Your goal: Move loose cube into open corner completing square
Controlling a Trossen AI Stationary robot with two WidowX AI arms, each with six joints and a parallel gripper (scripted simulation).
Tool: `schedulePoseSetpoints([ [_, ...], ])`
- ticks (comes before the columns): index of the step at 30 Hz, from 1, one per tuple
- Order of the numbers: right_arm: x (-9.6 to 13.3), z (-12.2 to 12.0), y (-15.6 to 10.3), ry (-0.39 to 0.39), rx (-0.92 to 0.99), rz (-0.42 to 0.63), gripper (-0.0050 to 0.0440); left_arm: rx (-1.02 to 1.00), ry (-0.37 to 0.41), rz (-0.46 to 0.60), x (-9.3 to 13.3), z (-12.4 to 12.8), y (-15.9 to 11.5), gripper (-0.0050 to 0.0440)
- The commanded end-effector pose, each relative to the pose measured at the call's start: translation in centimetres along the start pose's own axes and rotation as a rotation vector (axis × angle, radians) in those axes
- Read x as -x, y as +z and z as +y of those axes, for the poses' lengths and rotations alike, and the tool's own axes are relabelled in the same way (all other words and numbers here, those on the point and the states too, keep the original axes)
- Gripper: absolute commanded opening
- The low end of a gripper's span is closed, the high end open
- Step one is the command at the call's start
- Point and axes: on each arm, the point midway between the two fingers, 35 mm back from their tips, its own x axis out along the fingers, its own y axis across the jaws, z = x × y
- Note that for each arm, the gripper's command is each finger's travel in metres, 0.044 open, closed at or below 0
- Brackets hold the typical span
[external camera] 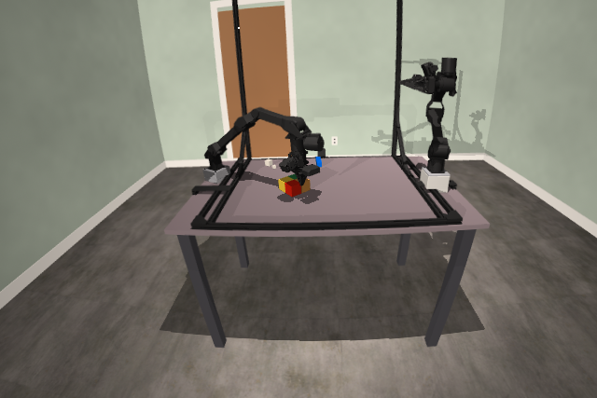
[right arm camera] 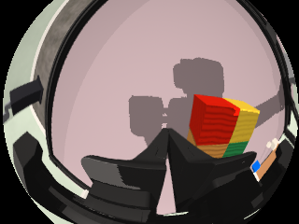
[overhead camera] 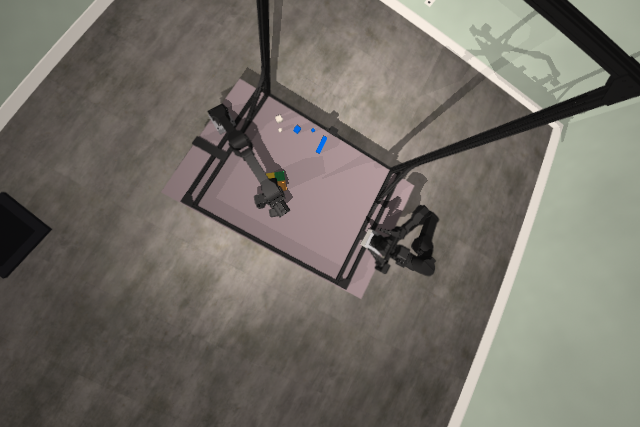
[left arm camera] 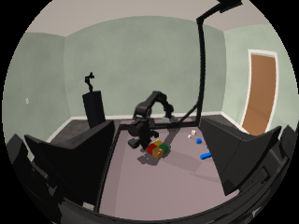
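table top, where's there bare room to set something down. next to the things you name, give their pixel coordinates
The widest bare patch lies between the four cubes [overhead camera: 280, 175] [external camera: 293, 187] [left arm camera: 158, 148] [right arm camera: 215, 121] and the left arm's white base [overhead camera: 368, 239] [external camera: 436, 184]; another separates cubes and blue bar [overhead camera: 321, 144] [external camera: 318, 161] [left arm camera: 206, 156]. Crowded: the cubes under the right pincer [overhead camera: 276, 185] [external camera: 302, 184] [left arm camera: 149, 144] [right arm camera: 168, 131], and the small blue and white pieces [overhead camera: 297, 128] [external camera: 268, 162] [left arm camera: 199, 140] [right arm camera: 255, 165].

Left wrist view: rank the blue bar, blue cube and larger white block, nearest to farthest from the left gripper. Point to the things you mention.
1. Blue bar [overhead camera: 321, 144] [external camera: 318, 161] [left arm camera: 206, 156], right.
2. Blue cube [overhead camera: 297, 128] [left arm camera: 199, 140] [right arm camera: 255, 165], right, beyond it.
3. Larger white block [overhead camera: 279, 118] [external camera: 268, 162] [left arm camera: 193, 133] [right arm camera: 275, 141], right, farther back.

In the top view, the arm hides the red cube completely.
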Motion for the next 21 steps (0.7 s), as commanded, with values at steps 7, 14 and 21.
schedulePoseSetpoints([
  [7, -3.9, -0.3, 0.2, -0.05, -0.004, -0.021, 0.0, 0.003, -0.002, 0.0, 0.0, 0.0, 0.0, 0.04],
  [14, -3.9, -0.3, 0.2, -0.051, -0.004, -0.022, 0.0, 0.003, -0.002, 0.0, 0.0, 0.0, 0.0, 0.04],
  [21, -3.9, -0.6, 0.2, -0.051, -0.004, -0.022, 0.0, 0.003, -0.002, 0.0, 0.0, 0.0, 0.0, 0.04],
])
